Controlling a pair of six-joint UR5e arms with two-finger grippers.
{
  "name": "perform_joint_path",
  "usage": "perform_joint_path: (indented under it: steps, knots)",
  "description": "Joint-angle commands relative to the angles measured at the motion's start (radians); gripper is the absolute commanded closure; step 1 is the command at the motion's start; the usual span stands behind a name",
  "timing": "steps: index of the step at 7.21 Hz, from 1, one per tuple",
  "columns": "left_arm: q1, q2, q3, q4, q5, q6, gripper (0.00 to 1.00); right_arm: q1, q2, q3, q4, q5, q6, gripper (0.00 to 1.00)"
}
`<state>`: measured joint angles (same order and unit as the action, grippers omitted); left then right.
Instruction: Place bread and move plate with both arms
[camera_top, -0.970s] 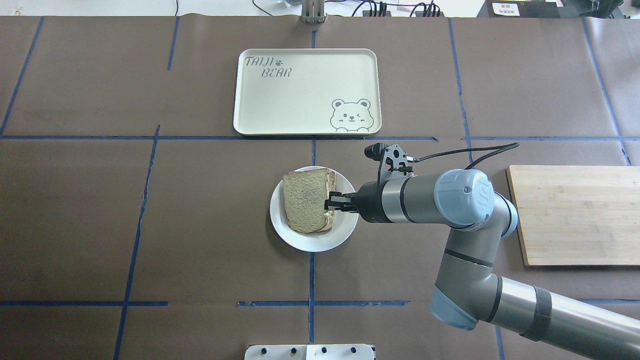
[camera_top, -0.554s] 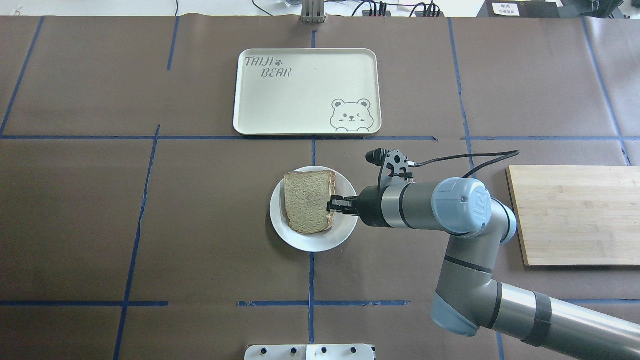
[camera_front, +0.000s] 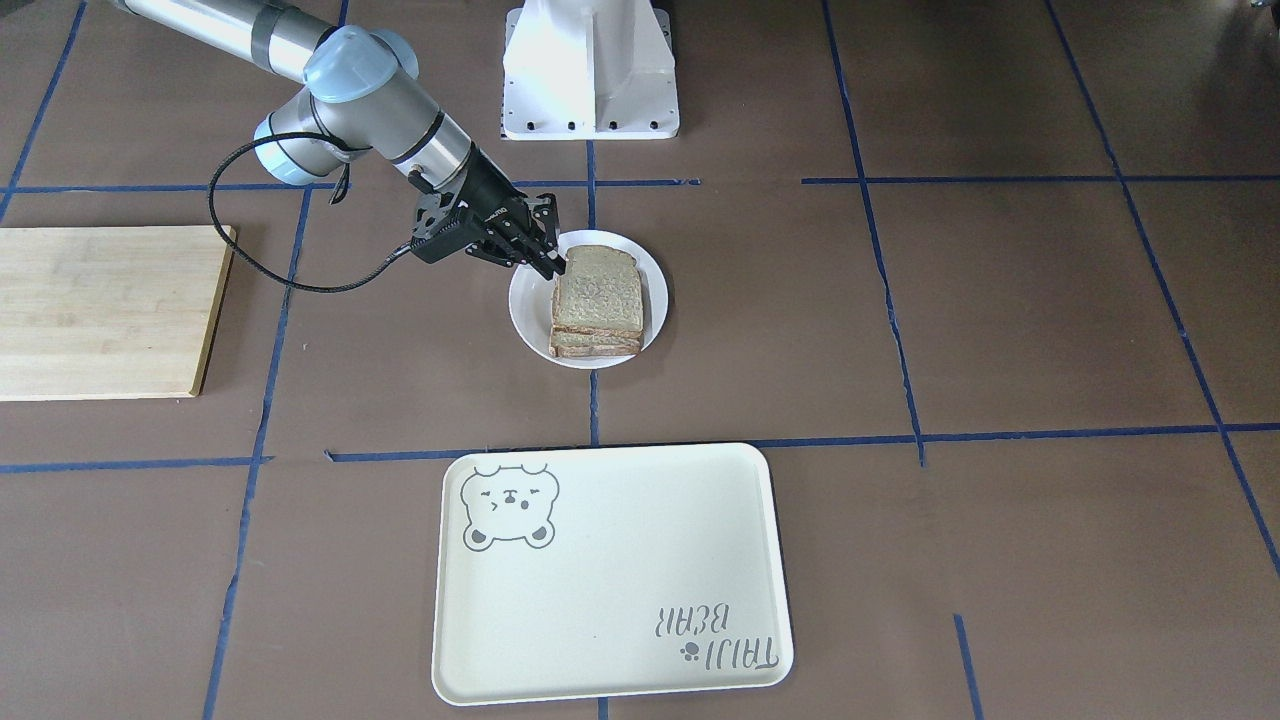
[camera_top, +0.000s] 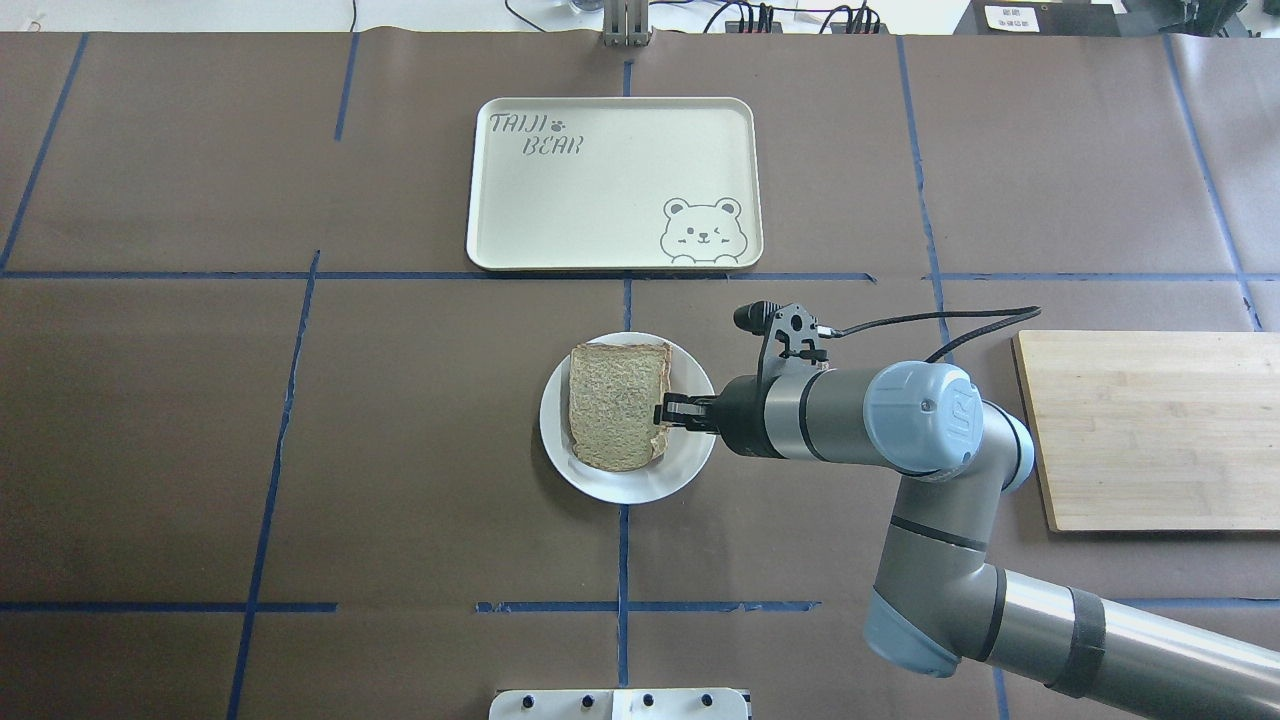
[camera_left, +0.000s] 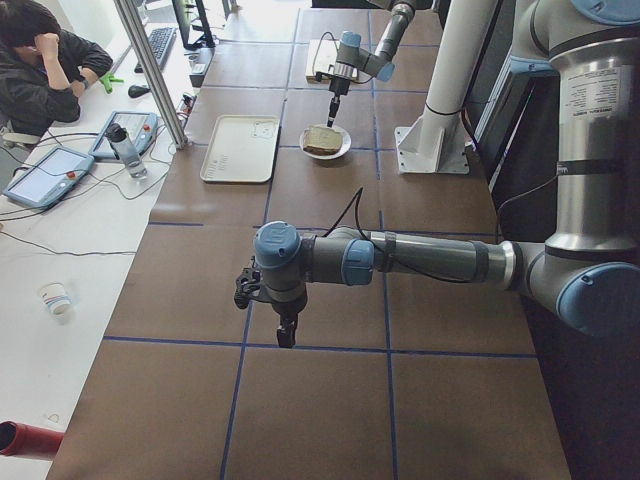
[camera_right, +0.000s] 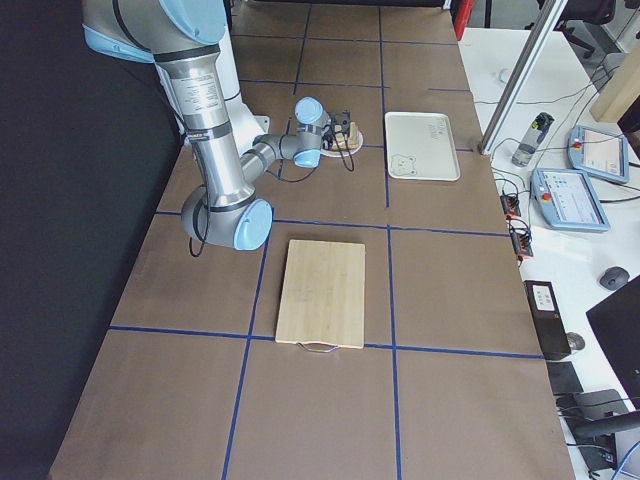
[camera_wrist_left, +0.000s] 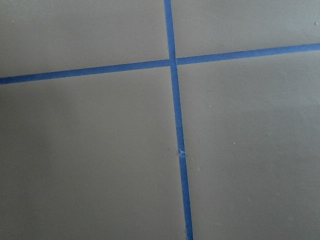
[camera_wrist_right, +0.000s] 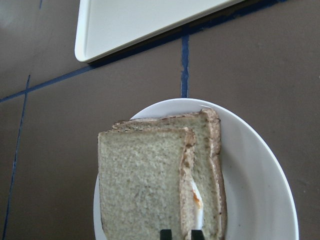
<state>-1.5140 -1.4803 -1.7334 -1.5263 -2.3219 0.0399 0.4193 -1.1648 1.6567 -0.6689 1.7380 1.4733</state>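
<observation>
Since a second ago the bread (camera_top: 615, 405) has swung square and settled lower over the slice beneath (camera_wrist_right: 207, 165), with the right gripper (camera_top: 663, 412) pinched narrow on its crust edge above the plate (camera_top: 610, 488). White rim shows all round the stack, bare table (camera_top: 400, 450) surrounds the plate, the tray (camera_top: 600, 200) lies apart beyond it, and the cutting board (camera_top: 1150, 430) sits well off to the robot's right. The lower slice is mostly covered, the fingertips are cut off in the right wrist view, and the left gripper (camera_left: 286, 335) hangs far from the plate, too small to tell whether it is wide or closed.
</observation>
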Motion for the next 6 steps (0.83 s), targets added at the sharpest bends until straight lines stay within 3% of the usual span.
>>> perform_joint_path:
  steps: [1, 3, 6]
  knots:
    - [0.0, 0.0, 0.0, 0.0, 0.001, 0.0, 0.0, 0.033, -0.003, 0.0, -0.026, 0.027, -0.02, 0.0]
    - [0.002, 0.005, -0.02, 0.002, -0.001, 0.0, 0.0, 0.199, 0.017, 0.026, -0.256, 0.264, -0.129, 0.0]
    - [0.008, -0.014, -0.052, -0.003, 0.006, -0.011, 0.0, 0.431, 0.004, 0.046, -0.548, 0.483, -0.452, 0.0]
